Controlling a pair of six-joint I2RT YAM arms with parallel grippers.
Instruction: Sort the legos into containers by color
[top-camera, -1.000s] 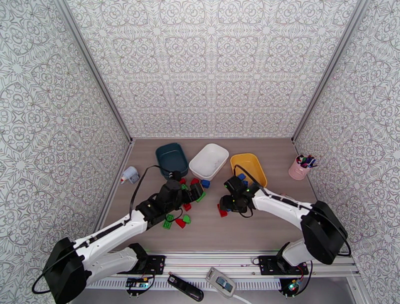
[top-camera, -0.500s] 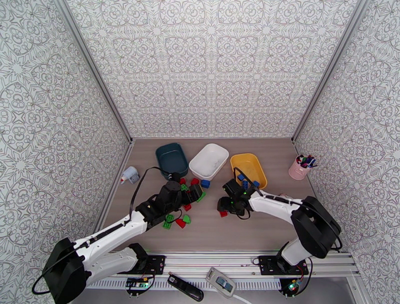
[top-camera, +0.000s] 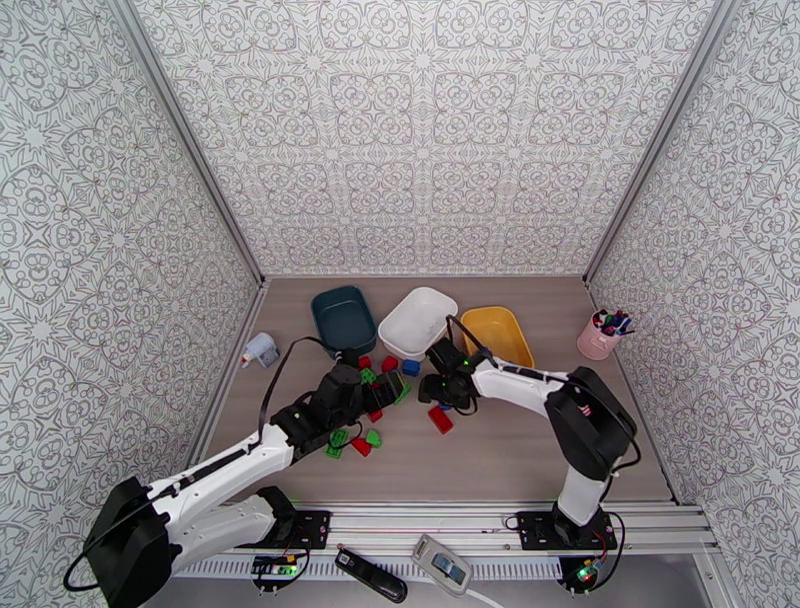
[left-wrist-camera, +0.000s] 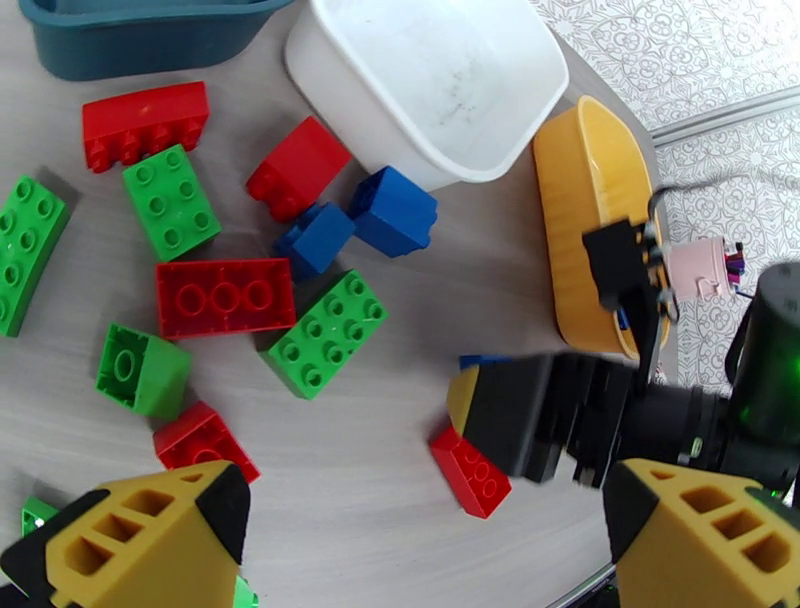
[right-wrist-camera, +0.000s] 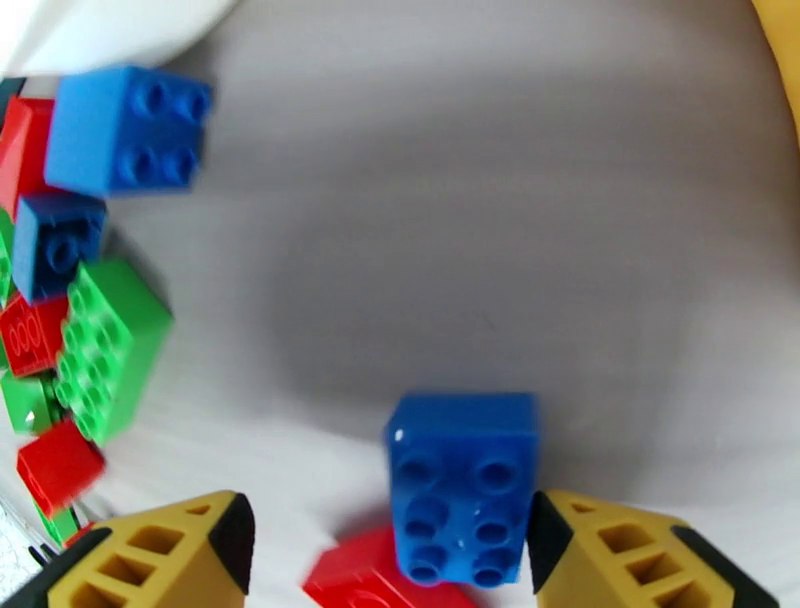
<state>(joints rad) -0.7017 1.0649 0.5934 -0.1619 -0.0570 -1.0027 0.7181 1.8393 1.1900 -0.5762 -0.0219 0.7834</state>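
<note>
On the table (top-camera: 500, 455) stand three tubs (top-camera: 418, 320); left hand (left-wrist-camera: 425, 540) and right hand (right-wrist-camera: 392, 535) gape wide.

The left arm (top-camera: 230, 465) and the right arm (top-camera: 520, 380) are wearing white shells over their long links, with rounded black housings bulging at the joints. Each is trailing a thin black cable near its wrist, where a small green light is glowing. The left gripper (left-wrist-camera: 425, 500) and right gripper (right-wrist-camera: 390, 520) are showing yellow fingers (right-wrist-camera: 150, 550) with lattice cut-outs and black pads (right-wrist-camera: 235, 535).
</note>
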